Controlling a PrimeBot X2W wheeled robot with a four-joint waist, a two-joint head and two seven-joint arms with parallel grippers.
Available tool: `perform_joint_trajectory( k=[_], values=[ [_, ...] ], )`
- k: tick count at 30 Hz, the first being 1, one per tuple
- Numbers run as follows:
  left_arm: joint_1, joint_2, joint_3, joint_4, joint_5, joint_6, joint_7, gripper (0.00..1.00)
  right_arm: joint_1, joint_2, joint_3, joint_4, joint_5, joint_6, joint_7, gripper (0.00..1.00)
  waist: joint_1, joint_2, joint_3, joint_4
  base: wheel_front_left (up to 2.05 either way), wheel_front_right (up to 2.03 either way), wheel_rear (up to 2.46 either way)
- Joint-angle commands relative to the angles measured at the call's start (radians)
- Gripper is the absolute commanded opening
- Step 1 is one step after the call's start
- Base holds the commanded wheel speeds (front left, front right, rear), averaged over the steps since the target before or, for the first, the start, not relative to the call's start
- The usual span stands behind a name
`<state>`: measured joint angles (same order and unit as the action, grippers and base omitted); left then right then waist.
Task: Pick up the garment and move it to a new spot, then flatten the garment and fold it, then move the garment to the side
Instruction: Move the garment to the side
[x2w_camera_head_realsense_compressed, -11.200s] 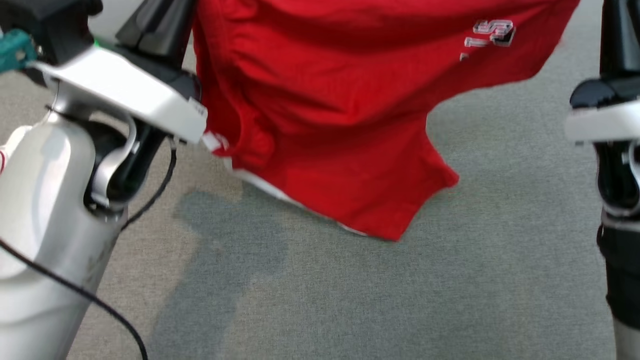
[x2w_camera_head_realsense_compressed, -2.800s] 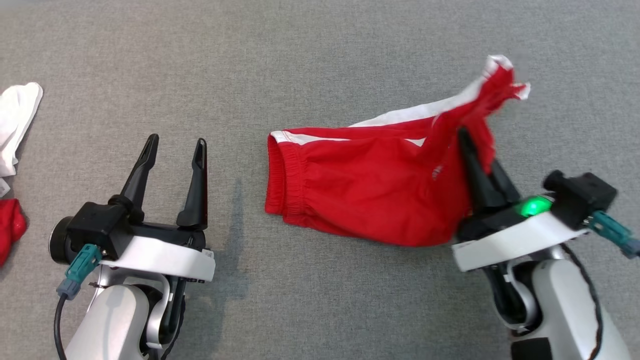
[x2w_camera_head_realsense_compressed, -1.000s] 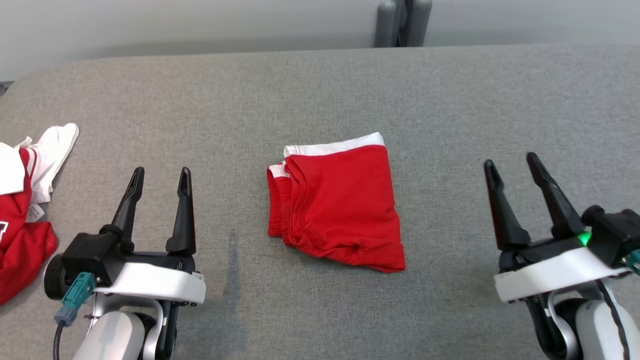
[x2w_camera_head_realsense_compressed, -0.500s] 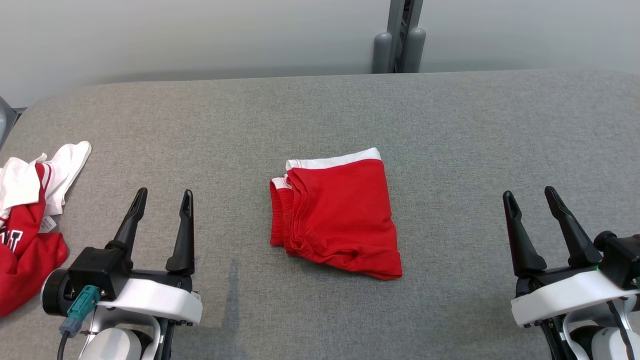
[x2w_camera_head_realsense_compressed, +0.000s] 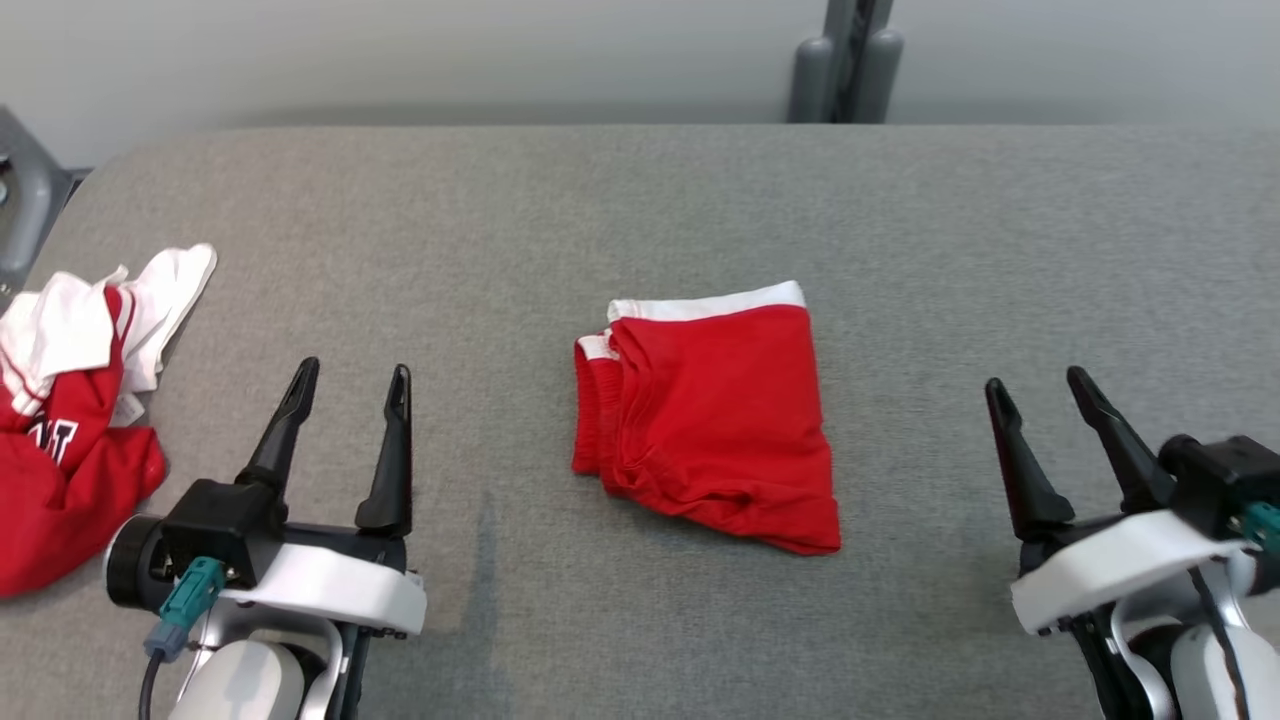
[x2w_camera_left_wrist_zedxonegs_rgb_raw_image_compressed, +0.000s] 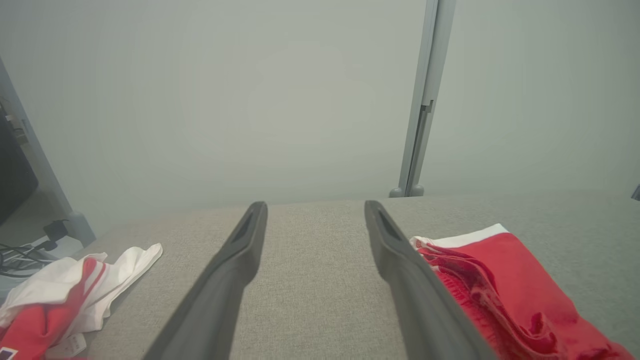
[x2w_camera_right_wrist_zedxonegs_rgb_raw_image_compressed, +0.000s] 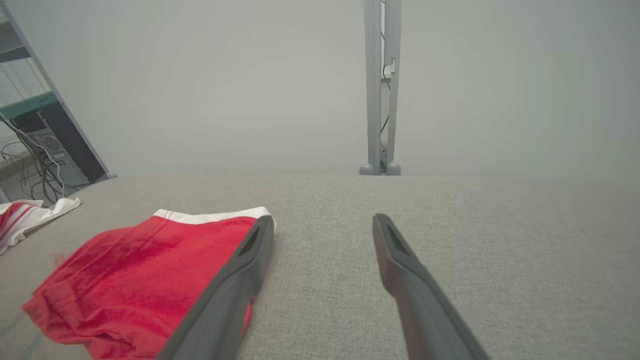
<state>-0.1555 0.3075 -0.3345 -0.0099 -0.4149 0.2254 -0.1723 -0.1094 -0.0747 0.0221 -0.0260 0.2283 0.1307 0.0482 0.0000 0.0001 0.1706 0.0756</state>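
The garment (x2w_camera_head_realsense_compressed: 710, 420), red shorts with a white band along the far edge, lies folded into a compact rectangle at the middle of the grey table (x2w_camera_head_realsense_compressed: 640, 210). It appears at the right of the left wrist view (x2w_camera_left_wrist_zedxonegs_rgb_raw_image_compressed: 505, 295) and at the left of the right wrist view (x2w_camera_right_wrist_zedxonegs_rgb_raw_image_compressed: 135, 280). My left gripper (x2w_camera_head_realsense_compressed: 352, 375) hovers open at the lower left, well clear of the shorts, nothing between its fingers (x2w_camera_left_wrist_zedxonegs_rgb_raw_image_compressed: 235, 270). At the lower right my right gripper (x2w_camera_head_realsense_compressed: 1035, 388) is open too, empty, apart from the shorts.
A crumpled red and white jersey (x2w_camera_head_realsense_compressed: 70, 400) lies at the table's left edge, also visible at the jersey (x2w_camera_left_wrist_zedxonegs_rgb_raw_image_compressed: 65, 295) in the left wrist view. A grey post (x2w_camera_head_realsense_compressed: 850, 60) stands behind the table against the pale wall. Shelving with cables (x2w_camera_right_wrist_zedxonegs_rgb_raw_image_compressed: 35, 145) stands off to the left.
The head camera has shifted, so the whole scene sits a little further right. Both grippers stay open and away from the folded shorts, which have not moved on the table.
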Motion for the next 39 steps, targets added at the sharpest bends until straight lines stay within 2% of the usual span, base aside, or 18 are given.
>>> perform_joint_trajectory(
  k=[1,7,13,20,24,25,26,27,28,34,39],
  values=[
    [-0.025,0.000,-0.001,0.001,0.001,-0.006,-0.006,1.00,-0.029,-0.013,0.013,0.022,0.000,0.000,0.008,1.00,0.0000,-0.0001,0.029,0.028,0.00,0.00,0.00],
    [-0.055,-0.031,-0.018,0.024,-0.010,-0.021,-0.025,1.00,-0.104,-0.036,0.093,0.145,0.026,0.000,0.021,1.00,0.0000,-0.0001,0.072,0.079,0.00,0.00,0.00],
    [-0.087,-0.061,-0.028,0.061,-0.016,-0.032,-0.050,1.00,-0.177,-0.019,0.183,0.331,0.067,0.000,-0.008,1.00,0.0000,-0.0001,0.108,0.125,0.00,0.00,0.00],
    [-0.093,-0.065,-0.021,0.080,-0.022,-0.036,-0.066,1.00,-0.150,0.001,0.249,0.441,0.113,0.000,0.045,1.00,0.0000,-0.0001,0.123,0.128,0.00,0.00,0.00],
    [-0.099,-0.063,-0.018,0.082,-0.023,-0.032,-0.067,1.00,-0.133,0.010,0.283,0.463,0.130,0.000,0.082,1.00,0.0000,-0.0001,0.127,0.118,0.00,0.00,0.00],
    [-0.101,-0.061,-0.018,0.082,-0.023,-0.032,-0.067,1.00,-0.133,0.011,0.289,0.459,0.135,0.000,0.084,0.85,0.0000,-0.0001,0.128,0.115,0.00,0.00,0.00],
    [-0.102,-0.061,-0.019,0.082,-0.022,-0.031,-0.067,1.00,-0.135,0.013,0.292,0.454,0.137,0.000,0.085,0.42,0.0000,-0.0001,0.129,0.112,0.00,0.00,0.00],
    [-0.103,-0.060,-0.020,0.082,-0.021,-0.032,-0.067,1.00,-0.137,0.013,0.293,0.449,0.138,0.000,0.085,0.12,0.0000,-0.0001,0.129,0.109,0.00,0.00,0.00],
    [-0.103,-0.059,-0.020,0.081,-0.021,-0.032,-0.067,1.00,-0.142,0.012,0.292,0.443,0.139,0.000,0.085,0.00,0.0000,-0.0001,0.129,0.105,0.00,0.00,0.00],
    [-0.111,-0.053,-0.022,0.071,-0.020,-0.030,-0.066,1.00,-0.180,-0.039,0.287,0.387,0.115,-0.001,0.082,0.00,0.0000,-0.0001,0.135,0.066,0.00,0.00,0.00],
    [-0.120,-0.042,-0.027,0.051,-0.014,-0.033,-0.058,1.00,-0.193,-0.098,0.300,0.323,0.099,-0.001,0.095,0.00,0.0000,-0.0001,0.153,-0.008,0.00,0.00,0.00]
  ],
)
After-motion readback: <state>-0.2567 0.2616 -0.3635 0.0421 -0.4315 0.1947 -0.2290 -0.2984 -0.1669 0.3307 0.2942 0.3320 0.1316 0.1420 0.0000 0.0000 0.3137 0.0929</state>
